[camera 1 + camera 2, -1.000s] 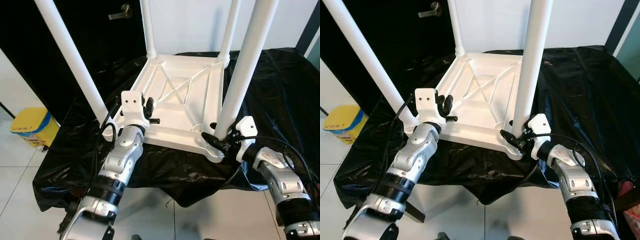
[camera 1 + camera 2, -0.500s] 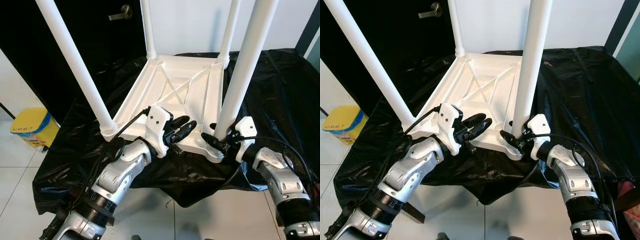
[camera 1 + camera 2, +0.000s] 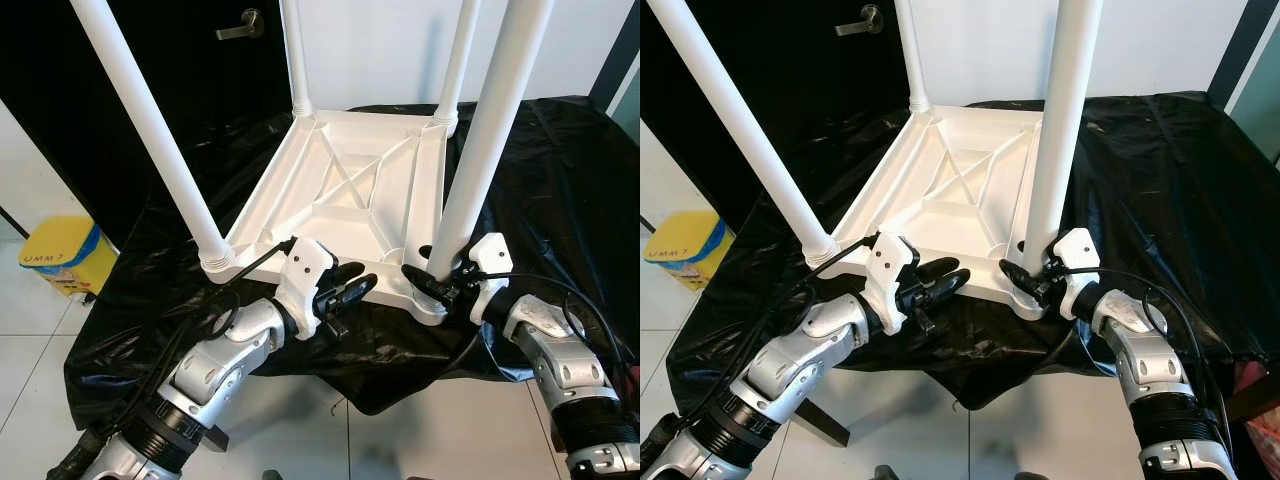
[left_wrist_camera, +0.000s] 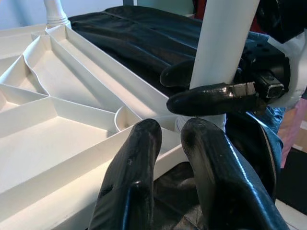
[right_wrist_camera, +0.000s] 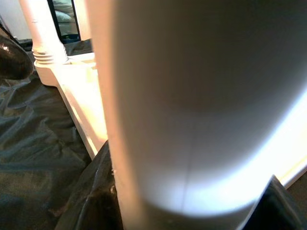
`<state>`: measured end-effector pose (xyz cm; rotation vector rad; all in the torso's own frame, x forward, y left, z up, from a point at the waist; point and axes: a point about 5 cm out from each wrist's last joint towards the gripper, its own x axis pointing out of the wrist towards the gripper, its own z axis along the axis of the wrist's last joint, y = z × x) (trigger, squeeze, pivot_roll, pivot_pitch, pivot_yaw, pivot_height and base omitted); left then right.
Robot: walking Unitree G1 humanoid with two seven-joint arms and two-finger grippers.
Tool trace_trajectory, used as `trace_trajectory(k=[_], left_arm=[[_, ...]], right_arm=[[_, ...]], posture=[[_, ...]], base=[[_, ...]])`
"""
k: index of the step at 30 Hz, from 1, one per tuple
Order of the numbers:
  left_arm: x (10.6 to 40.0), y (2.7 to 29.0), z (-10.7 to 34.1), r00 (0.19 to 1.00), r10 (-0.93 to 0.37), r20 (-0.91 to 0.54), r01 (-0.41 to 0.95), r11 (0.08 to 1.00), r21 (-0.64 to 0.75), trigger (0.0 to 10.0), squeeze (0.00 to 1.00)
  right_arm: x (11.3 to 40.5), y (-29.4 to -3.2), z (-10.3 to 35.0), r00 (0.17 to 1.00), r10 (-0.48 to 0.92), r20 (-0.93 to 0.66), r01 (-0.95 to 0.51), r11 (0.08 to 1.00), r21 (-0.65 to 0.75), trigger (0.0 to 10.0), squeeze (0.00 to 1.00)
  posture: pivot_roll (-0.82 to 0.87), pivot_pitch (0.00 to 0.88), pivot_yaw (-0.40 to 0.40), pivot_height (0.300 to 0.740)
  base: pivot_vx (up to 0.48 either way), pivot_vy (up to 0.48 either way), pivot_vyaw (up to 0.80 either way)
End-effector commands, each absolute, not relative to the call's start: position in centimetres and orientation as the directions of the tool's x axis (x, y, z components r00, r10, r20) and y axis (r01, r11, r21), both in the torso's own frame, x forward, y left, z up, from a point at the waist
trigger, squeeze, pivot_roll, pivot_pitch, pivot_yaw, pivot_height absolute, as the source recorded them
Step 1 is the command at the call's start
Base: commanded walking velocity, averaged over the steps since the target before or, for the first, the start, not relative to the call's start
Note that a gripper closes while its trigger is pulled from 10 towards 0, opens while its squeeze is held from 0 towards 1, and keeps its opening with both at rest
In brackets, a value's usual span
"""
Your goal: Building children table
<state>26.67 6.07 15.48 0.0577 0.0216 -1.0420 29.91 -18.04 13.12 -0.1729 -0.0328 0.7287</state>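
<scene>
The white children's table [image 3: 352,190] lies upside down on a black cloth, with its legs pointing up. My right gripper [image 3: 424,279] is at the near right corner, shut on the base of the near right leg [image 3: 480,150]. That leg looms close in the right wrist view [image 5: 182,96]. My left gripper [image 3: 353,283] hovers at the table's front edge, between the two near legs. It points toward the right gripper and is open by a narrow gap, holding nothing. The left wrist view looks past its fingers [image 4: 139,158] at the gripped leg [image 4: 220,43].
The near left leg [image 3: 160,130] leans outward to the left. The black cloth [image 3: 560,180] drapes over the support's edges. A yellow bin [image 3: 55,255] sits on the tiled floor at the left. A dark door with a handle [image 3: 240,25] stands behind.
My left gripper swung from the near left leg's base to the middle of the front edge, then drew back a little and narrowed its fingers. The right gripper stayed on the leg.
</scene>
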Motion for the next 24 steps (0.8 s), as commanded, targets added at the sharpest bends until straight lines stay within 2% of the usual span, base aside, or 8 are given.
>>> trace_trajectory(k=[1, 3, 4, 5, 6, 8, 24], left_arm=[[24.66, 5.59, 15.24, 0.149, -0.986, -0.075, 0.989, 0.148, 0.019, 10.0, 0.00], [24.53, 5.72, 15.16, 0.145, -0.986, -0.083, 0.989, 0.145, 0.014, 10.0, 0.00], [24.44, 5.77, 15.06, 0.149, -0.984, -0.093, 0.989, 0.148, 0.018, 10.0, 0.00], [24.44, 5.77, 15.06, 0.149, -0.984, -0.093, 0.989, 0.148, 0.018, 10.0, 0.00], [24.37, 5.79, 15.06, 0.152, -0.983, -0.098, 0.988, 0.151, 0.017, 10.0, 0.00], [24.40, 5.78, 15.13, 0.164, -0.981, -0.100, 0.987, 0.163, 0.016, 10.0, 0.00], [24.63, 5.69, 15.24, 0.181, -0.979, -0.098, 0.984, 0.180, 0.013, 10.0, 0.00]], right_arm=[[29.40, -17.54, 11.59, 0.732, 0.675, -0.086, -0.680, 0.721, -0.131, 10.0, 0.00], [29.38, -17.51, 11.58, 0.733, 0.675, -0.084, -0.680, 0.722, -0.130, 9.7, 0.00], [29.37, -17.54, 11.51, 0.741, 0.667, -0.081, -0.671, 0.731, -0.122, 3.9, 0.00], [29.37, -17.54, 11.51, 0.741, 0.667, -0.081, -0.671, 0.731, -0.122, 3.9, 0.00], [29.40, -17.62, 11.49, 0.756, 0.650, -0.075, -0.654, 0.747, -0.121, 0.0, 0.00], [29.44, -17.76, 11.48, 0.787, 0.614, -0.056, -0.616, 0.780, -0.113, 0.0, 0.00], [29.39, -17.62, 11.27, 0.819, 0.572, -0.047, -0.573, 0.812, -0.108, 0.0, 0.00]], posture=[[-0.18, 0.025, 0.059, 0.740], [-0.18, 0.026, 0.062, 0.740], [-0.18, 0.028, 0.065, 0.740], [-0.18, 0.028, 0.065, 0.740], [-0.18, 0.029, 0.065, 0.740], [-0.18, 0.030, 0.064, 0.740], [-0.18, 0.032, 0.066, 0.740]], base=[[0.000, 0.000, 0.00], [0.000, 0.000, 0.00], [0.000, 0.000, 0.00], [0.000, 0.000, 0.00], [0.000, 0.000, 0.00], [0.000, 0.000, 0.00], [0.000, 0.000, 0.00]])
